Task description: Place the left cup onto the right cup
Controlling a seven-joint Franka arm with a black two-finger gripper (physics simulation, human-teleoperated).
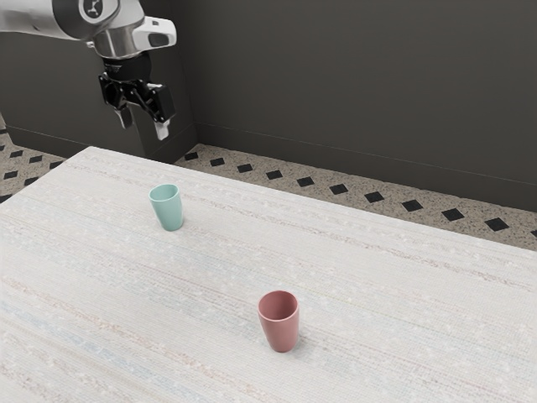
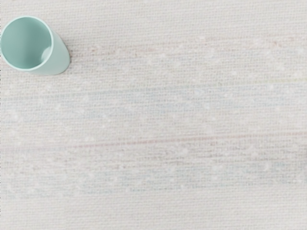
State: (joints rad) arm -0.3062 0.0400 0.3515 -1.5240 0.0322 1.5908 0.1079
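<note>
Teal cup stands upright and empty on the tabletop, with the pink cup, also upright, well apart at its four o'clock in the exterior view. The claw hangs released and empty, high at the teal cup's eleven o'clock, nothing between them. The pale, streaked tabletop meets a speckled floor with black diamonds and a dark wall.
</note>
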